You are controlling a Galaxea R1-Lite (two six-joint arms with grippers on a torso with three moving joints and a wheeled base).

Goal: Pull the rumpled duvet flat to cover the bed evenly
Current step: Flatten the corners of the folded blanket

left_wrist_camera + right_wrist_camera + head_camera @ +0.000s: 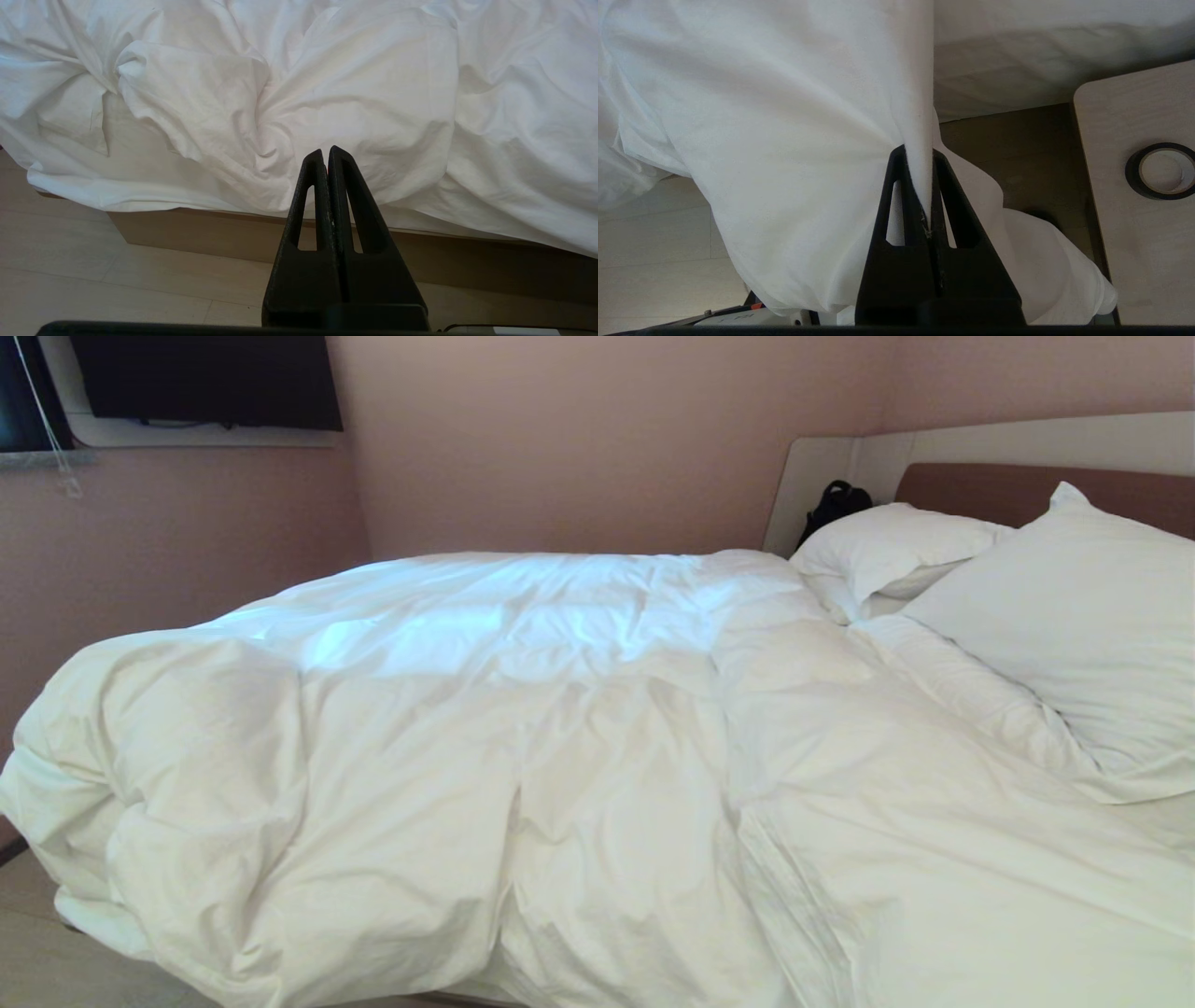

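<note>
Right gripper [920,161] pinches a fold of the duvet [784,116], cloth draping to both sides beyond its tips; left gripper [325,154] hangs closed and empty before bunched folds at the bed [196,228] edge. Smoothing looks unfinished.

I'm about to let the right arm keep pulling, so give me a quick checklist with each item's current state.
1. Right gripper shut on the duvet: ok, white cloth is pinched between the jaws.
2. Left gripper free of cloth: ok, jaws shut on nothing, in front of the bed's edge.
3. Duvet flat: not ok, bunched at the foot end.
4. Pillows uncovered: ok.
5. Tape roll on the side table clear of the cloth: ok.
6. Far edge hangs evenly: cannot tell.
</note>
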